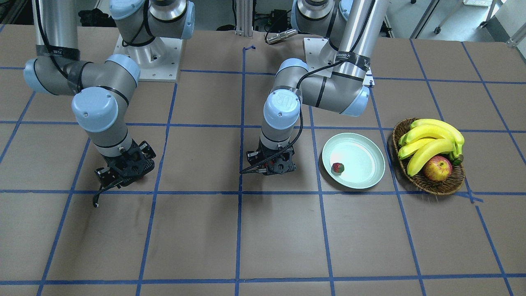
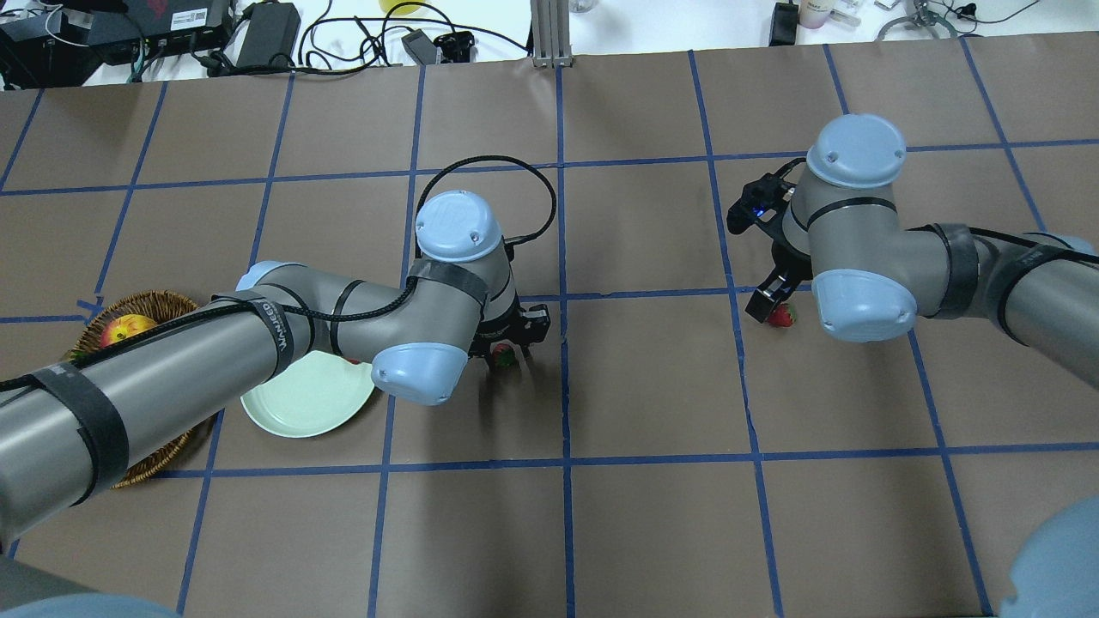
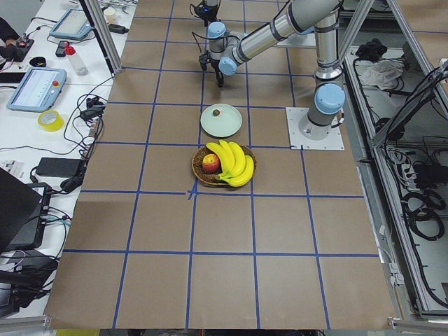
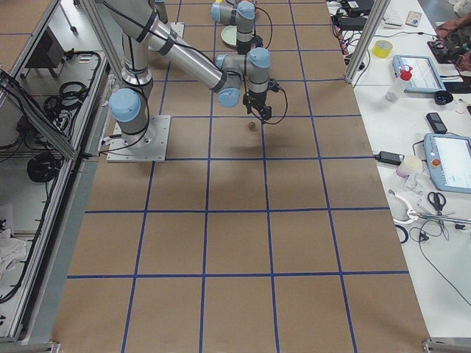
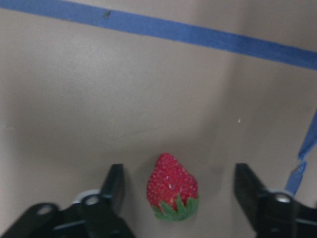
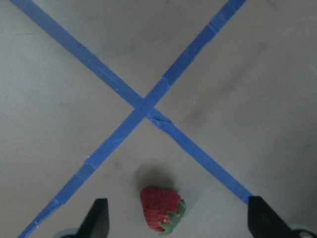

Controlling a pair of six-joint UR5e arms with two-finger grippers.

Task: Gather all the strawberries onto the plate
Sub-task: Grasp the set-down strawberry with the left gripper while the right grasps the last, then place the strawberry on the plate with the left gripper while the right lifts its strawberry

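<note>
One strawberry (image 1: 337, 167) in plate (image 1: 363, 174) beside wide-spread left gripper (image 5: 179, 173); bananas (image 1: 431, 142), apple (image 1: 437, 168) in basket (image 1: 435, 188); right gripper (image 6: 178, 203) likewise wide; "UR" on wrist cap (image 1: 286, 102).

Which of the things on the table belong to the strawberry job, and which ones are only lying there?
For the job: the plate; one strawberry on it; a second strawberry under the open left claw; a third strawberry under the open right claw.
Just lying about: the wicker basket, bananas, apple.

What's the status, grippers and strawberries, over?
Left gripper open, straddling a small red green-capped strawberry. Right gripper open above a second strawberry. Third strawberry in round pale mint-green plate. Nothing blocking either grasp.
</note>
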